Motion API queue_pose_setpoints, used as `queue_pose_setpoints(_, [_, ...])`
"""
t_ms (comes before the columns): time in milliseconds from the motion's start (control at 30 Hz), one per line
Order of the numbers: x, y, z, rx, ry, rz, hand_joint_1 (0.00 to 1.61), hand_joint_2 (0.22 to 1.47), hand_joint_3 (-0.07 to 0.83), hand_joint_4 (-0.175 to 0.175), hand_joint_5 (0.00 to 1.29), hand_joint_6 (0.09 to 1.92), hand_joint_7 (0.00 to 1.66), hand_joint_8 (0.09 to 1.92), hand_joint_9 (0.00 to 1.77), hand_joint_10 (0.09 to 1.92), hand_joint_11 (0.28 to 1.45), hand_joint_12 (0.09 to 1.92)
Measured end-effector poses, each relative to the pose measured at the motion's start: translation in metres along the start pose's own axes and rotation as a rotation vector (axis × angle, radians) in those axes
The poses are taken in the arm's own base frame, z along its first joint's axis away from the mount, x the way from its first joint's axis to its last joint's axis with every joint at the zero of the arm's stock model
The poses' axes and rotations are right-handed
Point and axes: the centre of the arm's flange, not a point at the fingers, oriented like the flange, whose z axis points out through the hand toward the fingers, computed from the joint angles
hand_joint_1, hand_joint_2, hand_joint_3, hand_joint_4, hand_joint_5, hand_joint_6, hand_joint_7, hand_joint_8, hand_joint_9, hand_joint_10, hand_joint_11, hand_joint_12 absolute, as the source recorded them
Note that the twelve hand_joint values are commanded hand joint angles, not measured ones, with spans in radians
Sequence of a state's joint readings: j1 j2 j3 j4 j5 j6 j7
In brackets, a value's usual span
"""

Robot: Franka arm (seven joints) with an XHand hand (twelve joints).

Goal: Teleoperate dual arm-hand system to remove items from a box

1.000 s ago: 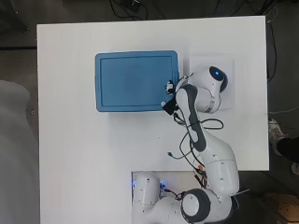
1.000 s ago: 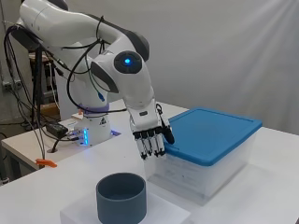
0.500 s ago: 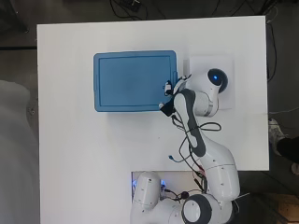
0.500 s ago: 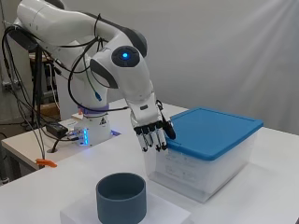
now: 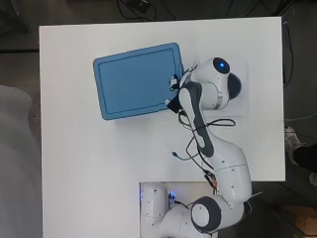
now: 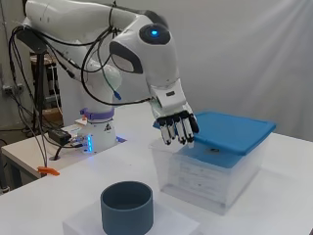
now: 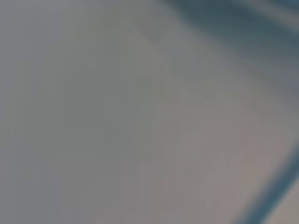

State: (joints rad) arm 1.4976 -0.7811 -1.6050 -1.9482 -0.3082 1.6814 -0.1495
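A white table point(image 5: 99, 188) holds a clear plastic box point(image 6: 210, 178) topped with a blue lid point(image 5: 137, 80). In the overhead view the box sits in the upper middle of the table, turned slightly askew to the table's edges. In the side view the lid looks tilted, its near end raised off the box rim and its far end lower, though how it rests there is hard to judge. A dark grey round cup point(image 6: 126, 207) stands on a low white block point(image 6: 166, 227) in front of the box in the side view, well apart from it; in the overhead view the arm covers that spot and the cup cannot be seen. Loose cables trail from the white arm point(image 5: 218, 163) near its base. The hand point(image 6: 177, 126) hangs at the lid's near edge, on the side closest to the arm, with its fingers point(image 6: 167, 135) pointing down and only slightly bent, spread a little apart. The fingertips overlap the lid's edge and the box's upper rim, and the hand holds the lid by its edge, lifting it. From above, only small dark parts of the hand point(image 5: 174, 83) show beside the lid's right edge. The box's contents are not readable through its cloudy walls. The wrist view is a grey blur with blue streaks at its margins.
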Motion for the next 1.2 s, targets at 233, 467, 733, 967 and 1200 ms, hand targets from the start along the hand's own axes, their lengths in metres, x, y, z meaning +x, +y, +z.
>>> queue_pose_setpoints(233, [0.036, -0.038, -0.032, -0.001, -0.044, -0.059, 1.19, 1.15, -0.002, -0.108, 0.78, 1.21, 1.12, 1.02, 1.25, 0.91, 0.66, 1.01])
queue_pose_setpoints(467, [0.062, -0.051, -0.048, 0.128, -0.014, -0.153, 1.24, 1.14, 0.002, -0.160, 0.76, 1.21, 1.12, 0.89, 1.39, 0.13, 0.76, 0.33])
queue_pose_setpoints(733, [0.075, -0.066, -0.039, 0.322, -0.047, -0.292, 1.22, 1.18, -0.001, -0.175, 0.68, 1.28, 1.02, 1.07, 1.37, 0.09, 0.77, 0.32])
queue_pose_setpoints(967, [0.095, -0.108, -0.021, 0.363, -0.168, -0.426, 1.22, 1.17, -0.001, -0.140, 0.72, 1.26, 1.03, 1.05, 1.35, 0.09, 0.77, 0.33])
queue_pose_setpoints(1200, [0.118, -0.189, 0.011, 0.292, -0.352, -0.622, 0.93, 1.24, 0.005, 0.146, 0.73, 1.37, 1.01, 1.88, 1.30, 1.83, 0.94, 1.82])
